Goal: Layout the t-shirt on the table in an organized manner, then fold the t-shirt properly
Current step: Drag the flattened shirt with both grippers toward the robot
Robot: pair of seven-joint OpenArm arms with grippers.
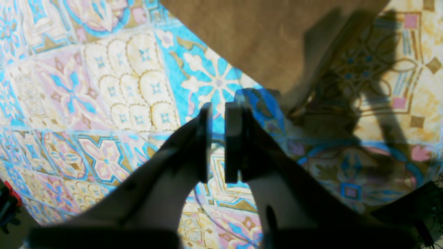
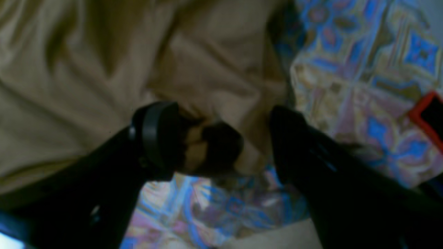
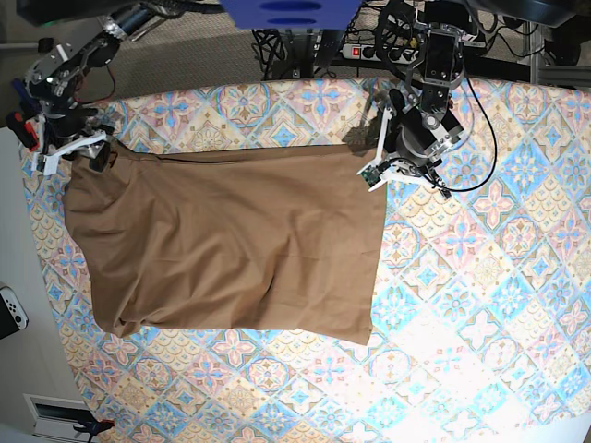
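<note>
Right gripper [image 2: 221, 138], base-view far left, at t-shirt's upper corner: we log jaws spread wide, cloth bunched between; dark lump there, possibly fold in shadow, view blurred. T-shirt [image 3: 231, 240]: tan-brown, spread fairly flat over left half of table [image 3: 480, 277], few wrinkles, straight edge at right. Left gripper [image 1: 218, 111], just beside t-shirt's upper right corner: fingers near pressed together, narrow slit, nothing pinched, above bare patterned cloth.

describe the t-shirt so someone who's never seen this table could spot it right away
On the table with pastel floral tiles, look at the half nearer the right gripper. The t-shirt is the big plain tan-brown cloth spread there, the only unpatterned surface.
</note>
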